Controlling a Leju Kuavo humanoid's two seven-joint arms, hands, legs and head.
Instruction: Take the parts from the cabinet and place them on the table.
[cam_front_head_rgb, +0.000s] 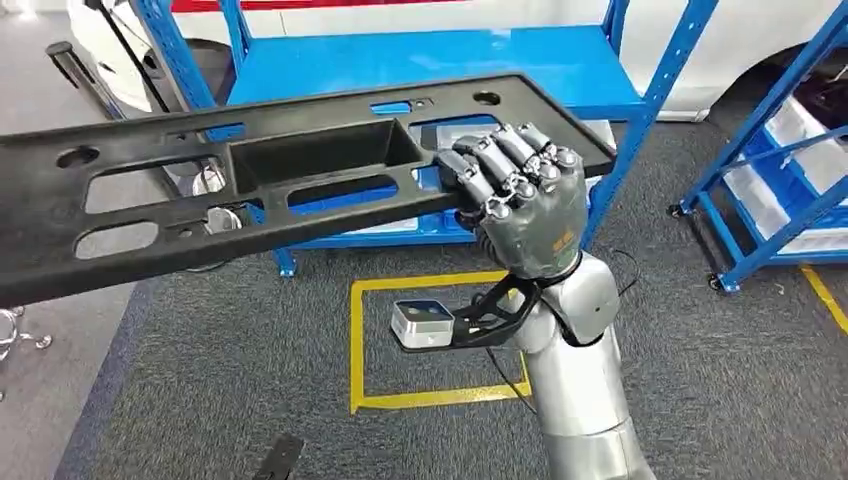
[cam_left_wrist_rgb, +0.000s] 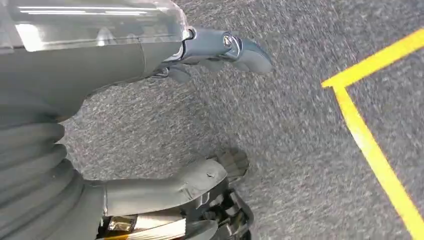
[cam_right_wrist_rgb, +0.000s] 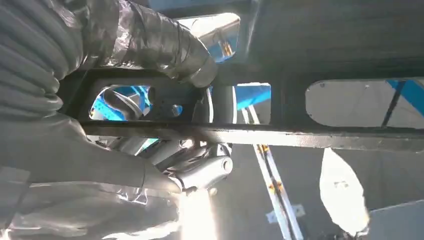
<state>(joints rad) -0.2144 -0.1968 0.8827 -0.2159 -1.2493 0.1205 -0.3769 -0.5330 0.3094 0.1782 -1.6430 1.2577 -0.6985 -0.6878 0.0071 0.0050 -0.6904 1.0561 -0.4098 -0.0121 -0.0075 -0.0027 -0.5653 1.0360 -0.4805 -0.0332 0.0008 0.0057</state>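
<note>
Grey carpet (cam_front_head_rgb: 250, 380); yellow floor tape (cam_front_head_rgb: 420, 398); blue shelving (cam_front_head_rgb: 600, 70)

The left hand (cam_left_wrist_rgb: 200, 100) hangs, holding nothing, over grey carpet (cam_left_wrist_rgb: 280, 150) beside yellow tape (cam_left_wrist_rgb: 372, 150).

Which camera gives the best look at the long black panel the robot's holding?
The head view: most of the black panel shows, gripped near one end by the right hand. The right wrist view shows a close slice of it; the left wrist view looks at carpet.
</note>
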